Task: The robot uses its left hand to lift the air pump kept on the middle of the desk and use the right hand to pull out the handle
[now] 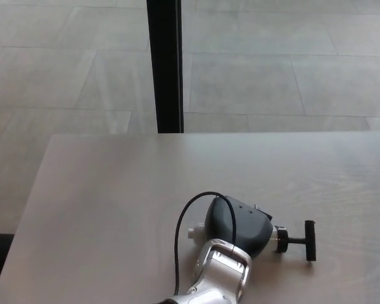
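Note:
In the head view my left hand [239, 227] is closed around the white air pump, whose body is mostly hidden under the black hand. A small white end of the pump [194, 233] pokes out on the left. On the right the black T-handle [301, 240] sticks out sideways past a black collar. The pump sits low over the pale desk [114, 190]; I cannot tell whether it touches the surface. The silver forearm [218, 275] rises from the bottom edge with a black cable looping over it. My right hand does not show.
A black vertical post [164, 63] stands behind the desk's far edge, before a grey tiled floor. The desk's left edge runs diagonally down toward the bottom left corner.

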Motion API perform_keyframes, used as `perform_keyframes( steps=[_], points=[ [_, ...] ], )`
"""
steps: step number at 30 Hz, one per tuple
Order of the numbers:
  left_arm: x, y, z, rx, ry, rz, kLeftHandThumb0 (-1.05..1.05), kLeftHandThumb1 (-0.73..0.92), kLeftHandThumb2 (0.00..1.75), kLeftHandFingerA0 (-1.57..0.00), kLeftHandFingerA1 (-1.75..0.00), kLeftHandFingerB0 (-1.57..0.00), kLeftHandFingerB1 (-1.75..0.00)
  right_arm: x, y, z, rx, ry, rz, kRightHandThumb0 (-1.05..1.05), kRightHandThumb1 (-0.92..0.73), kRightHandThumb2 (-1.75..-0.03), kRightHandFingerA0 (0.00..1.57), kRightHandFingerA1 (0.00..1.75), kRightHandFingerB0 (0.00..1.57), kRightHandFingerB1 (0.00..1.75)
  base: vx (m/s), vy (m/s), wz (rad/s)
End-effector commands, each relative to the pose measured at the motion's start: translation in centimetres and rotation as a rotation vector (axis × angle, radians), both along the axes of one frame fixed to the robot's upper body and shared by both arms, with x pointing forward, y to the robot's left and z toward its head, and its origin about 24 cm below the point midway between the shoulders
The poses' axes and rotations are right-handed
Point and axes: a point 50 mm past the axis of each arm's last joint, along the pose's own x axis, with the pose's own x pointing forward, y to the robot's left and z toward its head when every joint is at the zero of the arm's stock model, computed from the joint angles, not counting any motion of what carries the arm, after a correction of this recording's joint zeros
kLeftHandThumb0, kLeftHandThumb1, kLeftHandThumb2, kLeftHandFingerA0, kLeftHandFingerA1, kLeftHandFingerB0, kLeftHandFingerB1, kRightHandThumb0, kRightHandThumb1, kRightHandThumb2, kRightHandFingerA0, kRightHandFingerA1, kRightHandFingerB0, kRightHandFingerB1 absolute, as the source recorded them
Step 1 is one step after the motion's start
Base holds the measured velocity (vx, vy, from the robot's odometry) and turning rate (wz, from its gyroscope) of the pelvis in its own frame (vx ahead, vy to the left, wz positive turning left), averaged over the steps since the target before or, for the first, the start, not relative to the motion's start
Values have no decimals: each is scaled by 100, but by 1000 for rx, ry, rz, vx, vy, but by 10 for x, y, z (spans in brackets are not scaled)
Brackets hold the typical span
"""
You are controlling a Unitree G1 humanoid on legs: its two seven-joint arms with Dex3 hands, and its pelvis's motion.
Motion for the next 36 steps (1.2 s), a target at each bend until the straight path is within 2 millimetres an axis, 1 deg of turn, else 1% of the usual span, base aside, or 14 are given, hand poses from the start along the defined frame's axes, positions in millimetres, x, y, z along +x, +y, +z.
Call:
perform_keyframes(
  steps=[1,9,10,15,17,18,20,22,23,24,25,27,35,36],
  points=[
    [-5,24,-26,35,139,64,-19,60,60,-78,-128,-62,-59,-1,-3,-4,-9,27,-37,-40,-55,-97,77,87,57,64,0,0,0],
    [8,46,-19,-156,56,57,-30,80,68,-74,-144,-63,-68,-1,4,-8,-20,49,18,-46,-57,-96,78,88,58,63,0,0,0],
    [11,46,-12,-207,7,43,-28,82,70,-76,-159,-64,-75,-1,7,-9,-27,66,28,-47,-69,-60,79,87,63,46,0,0,0],
    [32,50,33,-422,-199,-14,-27,86,64,-69,-175,-61,-127,4,19,-12,-74,170,123,-50,-54,-94,82,86,44,58,0,0,0],
    [38,50,48,-445,-216,-21,-18,77,57,-74,-175,-64,-122,4,26,-16,-100,209,153,-52,-68,-60,78,78,51,44,0,0,0],
    [40,50,53,-457,-233,-31,-35,55,93,-101,-128,-74,-94,3,29,-19,-93,224,172,-52,-67,-60,78,77,50,44,0,0,0],
    [42,51,59,-475,-260,-58,-23,73,64,-71,-164,-66,-119,3,35,-22,-85,253,186,-52,-66,-60,79,76,50,44,0,0,0],
    [43,52,64,-506,-314,-82,-35,54,95,-102,-127,-76,-94,2,43,-27,-77,277,212,-54,-53,-87,75,80,43,56,0,0,0],
    [42,53,65,-524,-350,-100,-28,72,64,-75,-167,-75,-112,2,47,-30,-78,294,223,-50,-67,-60,78,78,49,45,0,0,0],
    [44,54,68,-547,-333,-98,-27,76,63,-75,-169,-71,-114,3,51,-32,-86,299,245,-53,-54,-88,75,80,43,57,0,0,0],
    [44,54,71,-552,-328,-104,-36,57,96,-103,-129,-77,-107,3,55,-33,-89,315,262,-51,-68,-61,76,77,47,45,0,0,0],
    [44,54,73,-556,-332,-109,-26,73,60,-79,-172,-80,-116,4,59,-34,-91,333,276,-52,-68,-60,76,77,47,44,0,0,0],
    [42,46,88,-592,-426,-223,-26,73,64,-72,-168,-65,-136,10,95,-46,-147,418,413,-58,-66,-59,77,78,47,42,0,0,0],
    [42,46,88,-593,-428,-225,-26,72,64,-74,-166,-72,-115,10,97,-46,-148,423,424,-61,-52,-89,73,80,40,54,0,0,0]
  ],
)
